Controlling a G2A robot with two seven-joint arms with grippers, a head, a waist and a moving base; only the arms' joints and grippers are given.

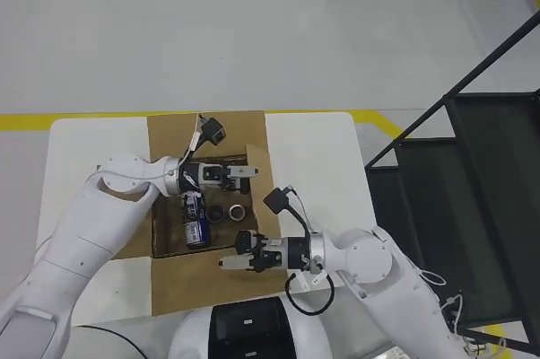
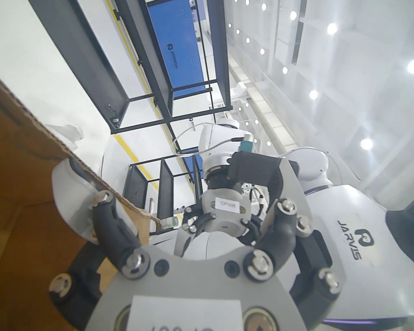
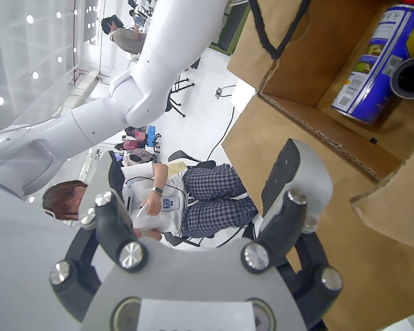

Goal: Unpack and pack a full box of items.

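L gripper (image 1: 243,172) hangs over the far-right corner of the open box (image 1: 176,135), jaws apart w/ nothing between them. In its wrist view a side flap (image 2: 20,156) runs right along one finger (image 2: 65,201); touching or just beside, can't tell. R gripper (image 1: 227,263) sits at the near side of the box, outside the wall, jaws also apart & empty, one finger (image 3: 296,180) over the near flap (image 3: 279,125). Items are down inside: a blue spray can (image 1: 195,223) lying on its side on the box floor, w/ two tape rolls (image 1: 238,213) just beside it. Looks like unpacking is barely underway, prob. folding the right side flap outward next. Biggest risk: the L finger snags the side flap on the way down, folding it inward or dragging the whole box across the table (image 1: 315,153). Second: the can is round & lying flat, so an off-centre pinch likely rolls it away or squirts it out of the pads. Third: both grippers are close around one small opening, so if both go in together the wrists or cables could clash. R finger could also catch the near flap & tip the box.
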